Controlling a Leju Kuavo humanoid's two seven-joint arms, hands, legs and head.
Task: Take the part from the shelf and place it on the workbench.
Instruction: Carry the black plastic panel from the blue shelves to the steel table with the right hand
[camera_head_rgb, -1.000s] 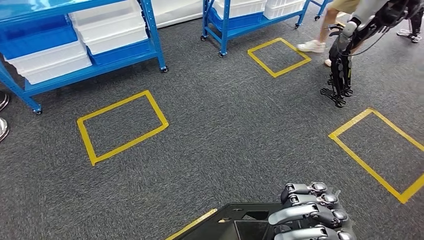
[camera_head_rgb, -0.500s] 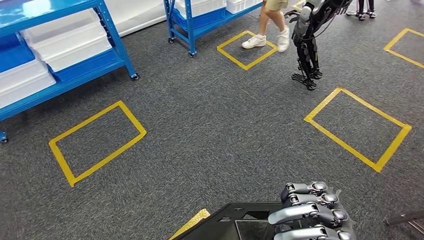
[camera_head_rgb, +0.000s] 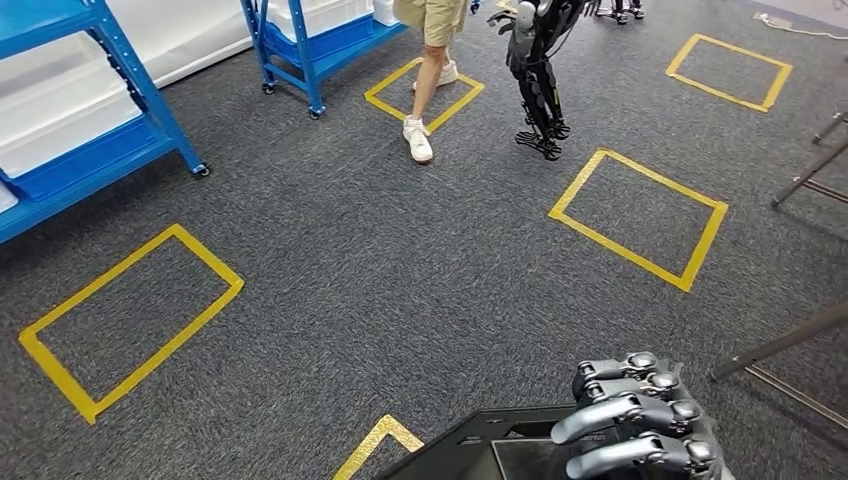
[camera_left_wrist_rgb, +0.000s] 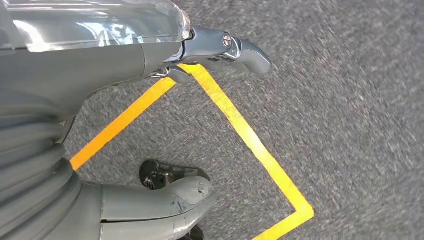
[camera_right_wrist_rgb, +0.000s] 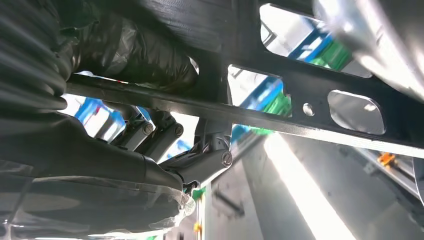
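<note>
Part (camera_head_rgb: 470, 445) — black, cut off at frame edge — held by right robot hand (camera_head_rgb: 630, 425); left robot hand (camera_left_wrist_rgb: 150, 100) unclear.

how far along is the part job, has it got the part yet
Pickup looks done: the right hand holds the black part at the bottom of the head view, with the blue shelves off to the left across the carpet. In hand: carrying it. Left: reaching the workbench and setting the part down; only the workbench's legs are visible yet, at the right edge.

Right hand (camera_head_rgb: 635, 420) low, near right, fingers curled over black part (camera_head_rgb: 480, 445), gripping it. Left hand (camera_left_wrist_rgb: 150, 120) hangs, fingers apart, holding nothing.
</note>
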